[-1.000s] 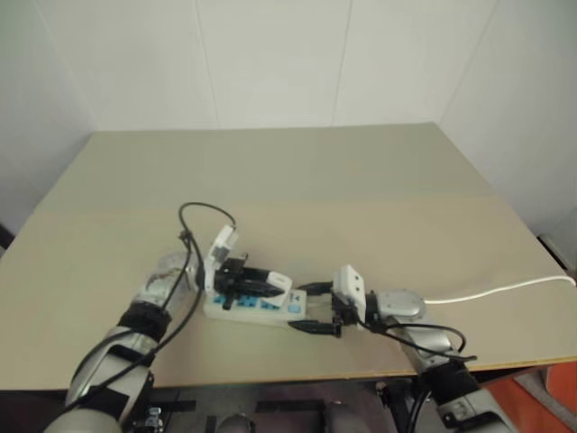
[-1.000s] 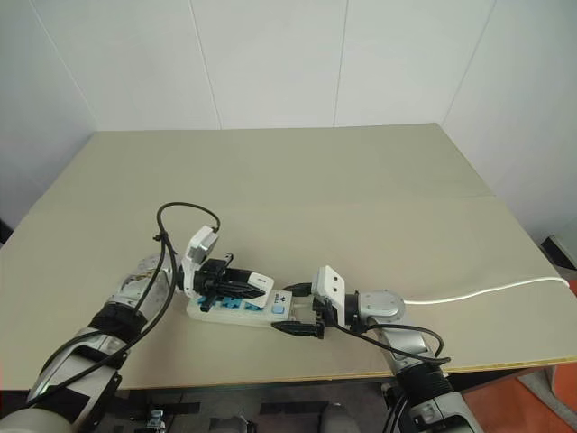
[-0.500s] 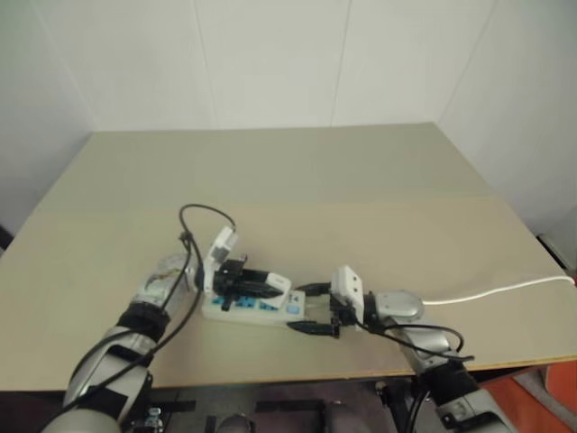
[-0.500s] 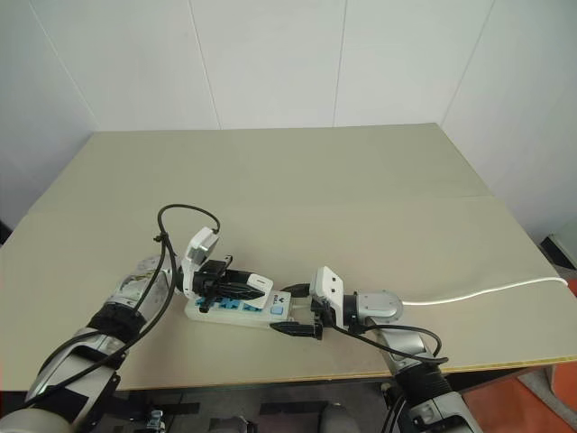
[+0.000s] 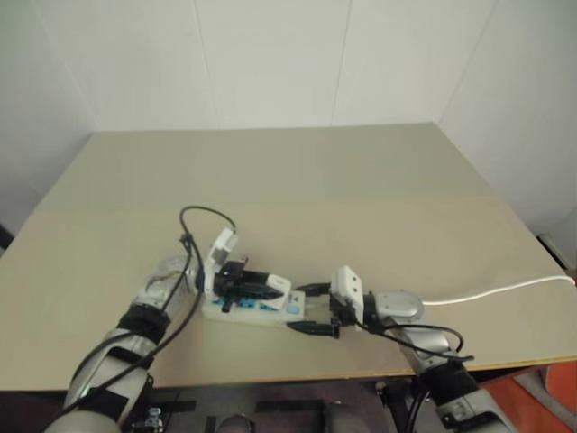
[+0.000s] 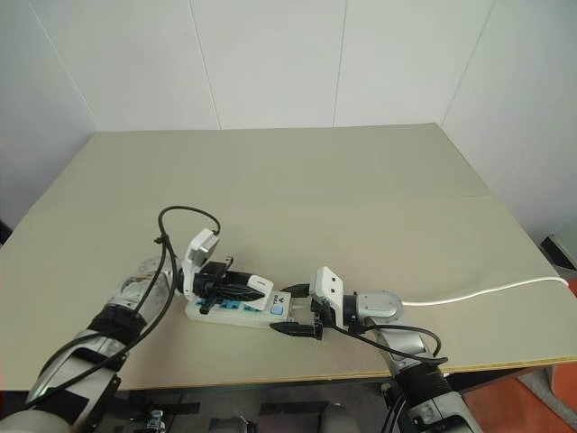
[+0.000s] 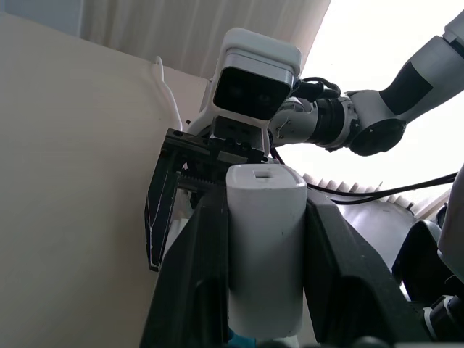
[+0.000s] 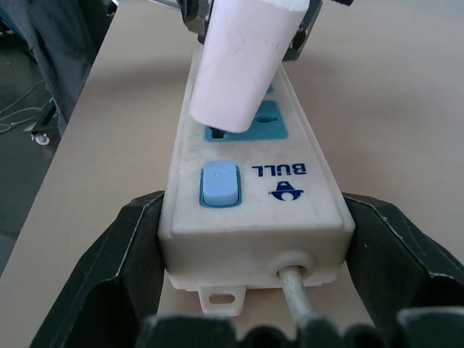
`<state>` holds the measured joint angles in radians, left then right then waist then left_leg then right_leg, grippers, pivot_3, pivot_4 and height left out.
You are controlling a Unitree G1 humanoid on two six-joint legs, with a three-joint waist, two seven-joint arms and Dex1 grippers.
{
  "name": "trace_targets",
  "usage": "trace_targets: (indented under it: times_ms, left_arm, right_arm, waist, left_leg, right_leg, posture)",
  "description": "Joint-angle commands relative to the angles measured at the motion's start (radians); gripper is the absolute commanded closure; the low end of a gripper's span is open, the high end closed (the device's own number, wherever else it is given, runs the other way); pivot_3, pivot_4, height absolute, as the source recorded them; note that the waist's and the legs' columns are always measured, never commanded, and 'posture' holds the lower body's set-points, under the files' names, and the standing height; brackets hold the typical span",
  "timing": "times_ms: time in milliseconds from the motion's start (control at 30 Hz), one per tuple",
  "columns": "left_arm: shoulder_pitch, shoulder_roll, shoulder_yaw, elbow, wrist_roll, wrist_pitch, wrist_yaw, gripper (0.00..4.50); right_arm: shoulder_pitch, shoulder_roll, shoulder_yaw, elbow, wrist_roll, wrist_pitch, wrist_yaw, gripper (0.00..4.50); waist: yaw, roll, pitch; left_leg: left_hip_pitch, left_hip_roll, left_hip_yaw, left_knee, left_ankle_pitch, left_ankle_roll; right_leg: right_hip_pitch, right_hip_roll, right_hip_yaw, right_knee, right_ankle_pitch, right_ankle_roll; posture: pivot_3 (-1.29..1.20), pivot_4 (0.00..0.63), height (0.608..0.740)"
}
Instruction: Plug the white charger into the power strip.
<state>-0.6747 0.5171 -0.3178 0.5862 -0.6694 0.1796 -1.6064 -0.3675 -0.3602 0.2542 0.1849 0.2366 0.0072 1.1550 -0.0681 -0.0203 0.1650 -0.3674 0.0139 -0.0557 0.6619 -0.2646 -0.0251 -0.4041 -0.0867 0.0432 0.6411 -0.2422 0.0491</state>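
Observation:
The power strip lies near the table's front edge, its blue switch at the end toward my right arm. My right gripper clasps that end, one black finger pressed to each side. The white charger is pinched in my shut left gripper, one finger on each side of it. It leans at a tilt with its lower end on the blue socket nearest the switch. Its prongs are hidden.
The strip's thin white cord runs off over the table's right edge. A black cable loops above my left wrist. The beige table stretches bare behind the strip, up to the white walls.

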Motion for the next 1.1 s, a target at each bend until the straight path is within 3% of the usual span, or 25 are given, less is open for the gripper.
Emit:
trace_targets:
  times_ms: [33, 367, 1100]
  left_arm:
    - [0.005, 0.007, 0.002, -0.023, -0.001, 0.003, -0.008, 3.51]
    - [0.022, 0.04, -0.05, -0.014, 0.02, -0.063, -0.008, 3.51]
    - [0.034, 0.104, -0.04, 0.018, 0.029, -0.141, -0.008, 3.51]
  right_arm:
    - [-0.011, 0.004, -0.002, -0.035, 0.011, -0.004, 0.003, 1.09]
    - [-0.015, 0.004, -0.006, -0.033, 0.016, -0.004, 0.003, 1.09]
    - [-0.024, 0.003, 0.0, -0.016, 0.016, -0.012, 0.015, 1.09]
  waist:
    - [0.0, 0.0, 0.0]
    - [0.0, 0.0, 0.0]
    - [-0.001, 0.0, 0.0]
  left_leg:
    - [0.0, 0.0, 0.0, 0.0, 0.0, 0.0]
    - [0.0, 0.0, 0.0, 0.0, 0.0, 0.0]
    - [0.0, 0.0, 0.0, 0.0, 0.0, 0.0]
  right_leg:
    - [0.0, 0.0, 0.0, 0.0, 0.0, 0.0]
    - [0.0, 0.0, 0.0, 0.0, 0.0, 0.0]
    - [0.0, 0.0, 0.0, 0.0, 0.0, 0.0]
  posture:
    - [0.0, 0.15, 0.74]
    - [0.0, 0.15, 0.74]
    - [0.0, 0.15, 0.74]
